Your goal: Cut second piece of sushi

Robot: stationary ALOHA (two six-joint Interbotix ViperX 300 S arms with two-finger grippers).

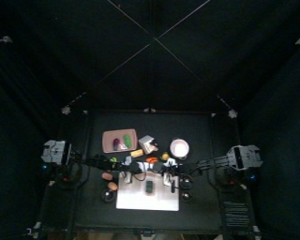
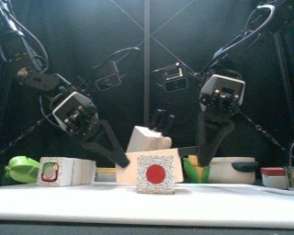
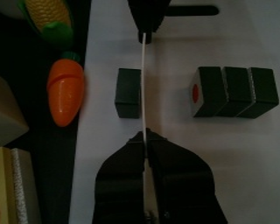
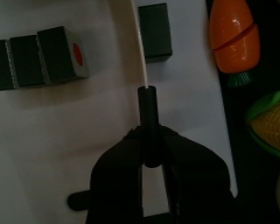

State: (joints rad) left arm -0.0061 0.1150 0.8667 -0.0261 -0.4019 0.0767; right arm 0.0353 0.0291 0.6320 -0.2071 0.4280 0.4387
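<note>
On a white cutting board [image 3: 166, 61] lies a dark green sushi roll [image 3: 236, 92] with a red centre, and one cut piece [image 3: 129, 94] lies apart from it. My right gripper [image 4: 152, 144] is shut on the black handle of a knife [image 4: 139, 52]. The white blade lies over the gap between the roll [image 4: 43, 57] and the cut piece [image 4: 154, 31]. My left gripper [image 3: 146, 140] is shut at the board's other side, in line with the blade's tip. It touches the blade. The front view shows the roll's end [image 2: 156, 173].
A toy carrot [image 3: 64, 87] and a corn cob [image 3: 49, 17] lie beside the board on the black table. A pink tray [image 1: 119, 141] and a white bowl [image 1: 179, 147] stand behind the board. A white box [image 2: 66, 171] stands behind the board, near the middle.
</note>
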